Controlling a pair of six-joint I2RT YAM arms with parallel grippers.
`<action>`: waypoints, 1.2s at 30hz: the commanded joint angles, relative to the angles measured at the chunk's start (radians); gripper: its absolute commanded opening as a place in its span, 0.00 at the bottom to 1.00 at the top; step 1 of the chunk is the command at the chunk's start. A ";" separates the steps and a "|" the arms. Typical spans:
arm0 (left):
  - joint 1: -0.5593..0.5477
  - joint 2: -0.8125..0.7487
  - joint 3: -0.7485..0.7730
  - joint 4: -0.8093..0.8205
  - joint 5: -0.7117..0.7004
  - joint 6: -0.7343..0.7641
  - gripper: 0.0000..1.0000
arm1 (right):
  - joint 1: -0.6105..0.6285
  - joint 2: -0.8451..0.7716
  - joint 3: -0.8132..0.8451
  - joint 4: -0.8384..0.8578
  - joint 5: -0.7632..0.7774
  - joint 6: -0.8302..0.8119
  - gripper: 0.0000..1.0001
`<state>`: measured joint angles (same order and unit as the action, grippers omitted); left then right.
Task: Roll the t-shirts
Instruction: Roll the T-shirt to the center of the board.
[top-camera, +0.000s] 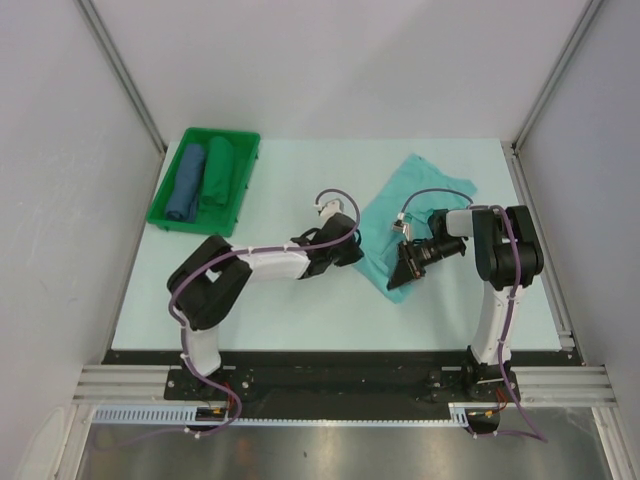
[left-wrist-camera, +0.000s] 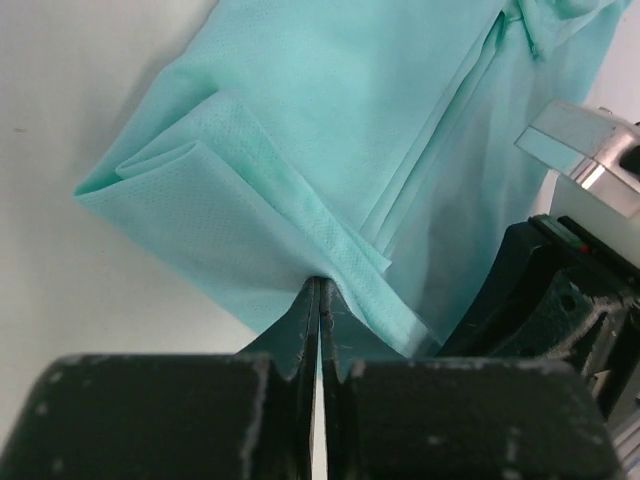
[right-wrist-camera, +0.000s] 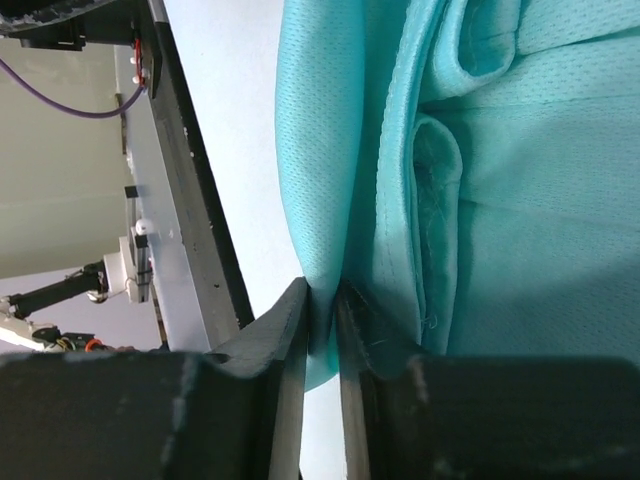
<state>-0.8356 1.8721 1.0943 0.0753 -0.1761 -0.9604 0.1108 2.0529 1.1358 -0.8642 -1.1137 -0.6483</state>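
One light turquoise t-shirt (top-camera: 420, 205) lies folded into a long strip on the pale table, right of the middle. My left gripper (top-camera: 352, 252) is at its near left edge. In the left wrist view the jaws (left-wrist-camera: 320, 283) are shut, pinching the layered hem of the t-shirt (left-wrist-camera: 330, 130). My right gripper (top-camera: 402, 275) sits at the strip's near end. Its jaws (right-wrist-camera: 322, 295) stand close together with a fold of the t-shirt (right-wrist-camera: 520, 200) between them. The two grippers are close to each other on the same end of the cloth.
A green tray (top-camera: 160, 210) stands at the back left, holding a rolled blue bundle (top-camera: 187, 182) and a rolled dark green bundle (top-camera: 217, 172). A black rail (top-camera: 340, 357) runs along the table's near edge. Grey walls enclose the sides and back.
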 joint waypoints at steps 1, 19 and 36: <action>-0.003 0.036 0.073 -0.026 0.001 -0.029 0.02 | -0.003 -0.043 0.028 -0.021 0.003 -0.019 0.27; 0.010 0.145 0.213 -0.190 -0.008 -0.080 0.01 | -0.005 -0.358 -0.007 0.186 0.340 0.113 0.41; 0.043 0.194 0.237 -0.244 0.076 -0.124 0.01 | 0.438 -0.743 -0.430 0.671 0.870 0.128 0.44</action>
<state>-0.8051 2.0338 1.3045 -0.1318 -0.1265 -1.0649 0.4793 1.3861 0.7670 -0.3450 -0.3820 -0.5144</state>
